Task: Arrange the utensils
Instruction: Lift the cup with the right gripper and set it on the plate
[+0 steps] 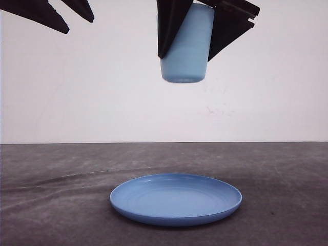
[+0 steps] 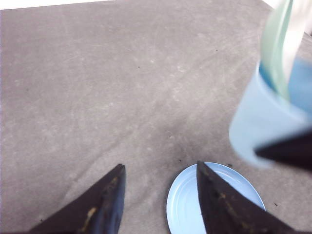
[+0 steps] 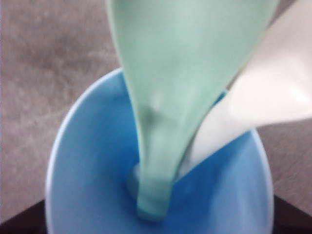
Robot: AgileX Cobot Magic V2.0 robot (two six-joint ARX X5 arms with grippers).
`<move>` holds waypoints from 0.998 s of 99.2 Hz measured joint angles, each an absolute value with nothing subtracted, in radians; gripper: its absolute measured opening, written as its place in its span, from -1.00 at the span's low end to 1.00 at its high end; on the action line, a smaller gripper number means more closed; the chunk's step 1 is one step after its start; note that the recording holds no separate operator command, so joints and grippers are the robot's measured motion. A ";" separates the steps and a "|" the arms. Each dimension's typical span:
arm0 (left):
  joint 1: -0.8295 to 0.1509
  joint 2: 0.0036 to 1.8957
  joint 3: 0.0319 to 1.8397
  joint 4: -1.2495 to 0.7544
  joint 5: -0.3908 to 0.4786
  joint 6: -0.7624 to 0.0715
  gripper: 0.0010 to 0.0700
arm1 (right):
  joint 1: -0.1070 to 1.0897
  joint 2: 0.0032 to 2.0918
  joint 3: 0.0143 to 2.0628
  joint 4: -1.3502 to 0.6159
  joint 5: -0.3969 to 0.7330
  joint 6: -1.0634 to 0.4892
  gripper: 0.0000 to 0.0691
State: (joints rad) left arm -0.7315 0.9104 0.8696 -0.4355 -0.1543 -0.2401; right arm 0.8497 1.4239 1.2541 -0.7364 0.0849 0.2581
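The mint-green spoon (image 3: 185, 73) and the white fork (image 3: 273, 92) stand handle-down inside the light blue cup (image 3: 87, 185), their heads sticking out over its rim. My right gripper (image 1: 185, 56) is shut on the cup (image 1: 185, 48) and holds it high in the air, roughly above the round blue plate (image 1: 177, 200). In the left wrist view the cup (image 2: 258, 122) hangs off to the side with the spoon (image 2: 275, 48) and fork (image 2: 300, 29) in it. My left gripper (image 1: 79, 25) hovers high to the left, open (image 2: 158, 168) with nothing between its fingers.
The blue plate (image 2: 185, 204) lies flat near the front middle of the grey table (image 1: 51, 174), with nothing on it. A plain white wall stands behind the table's far edge.
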 joint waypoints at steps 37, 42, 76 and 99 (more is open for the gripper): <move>-0.731 0.910 0.870 -0.440 -0.154 -0.240 -0.23 | 0.943 1.437 0.983 -0.473 0.136 0.280 0.18; -0.731 0.910 0.870 -0.440 -0.154 -0.240 -0.23 | 0.946 1.450 0.954 -0.437 0.136 0.288 0.18; -0.731 0.910 0.870 -0.459 -0.154 -0.240 -0.23 | 0.955 1.574 0.909 -0.335 0.146 0.316 0.18; -0.731 0.910 0.870 -0.466 -0.154 -0.240 -0.23 | 0.955 1.596 0.910 -0.317 0.146 0.332 0.18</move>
